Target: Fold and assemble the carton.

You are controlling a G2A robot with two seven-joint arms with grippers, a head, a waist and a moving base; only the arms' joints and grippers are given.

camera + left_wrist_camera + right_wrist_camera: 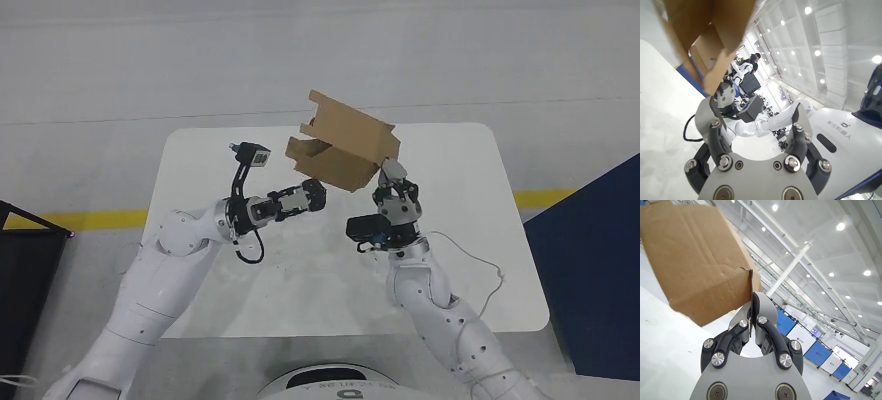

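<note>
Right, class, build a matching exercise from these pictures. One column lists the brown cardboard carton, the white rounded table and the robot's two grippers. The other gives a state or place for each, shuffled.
Things:
1. brown cardboard carton
2. white rounded table
3. left gripper
4. right gripper

States or places:
A. shut on a cardboard edge
B. held up in the air
C. open, nothing between its fingers
D. lying beneath both arms

Pairs: 1-B, 2-D, 3-C, 4-A.

Carton (345, 145) above far half of the table (250, 290) — right gripper (390, 174) on its near-right corner, left gripper (317, 192) near-left.
</note>
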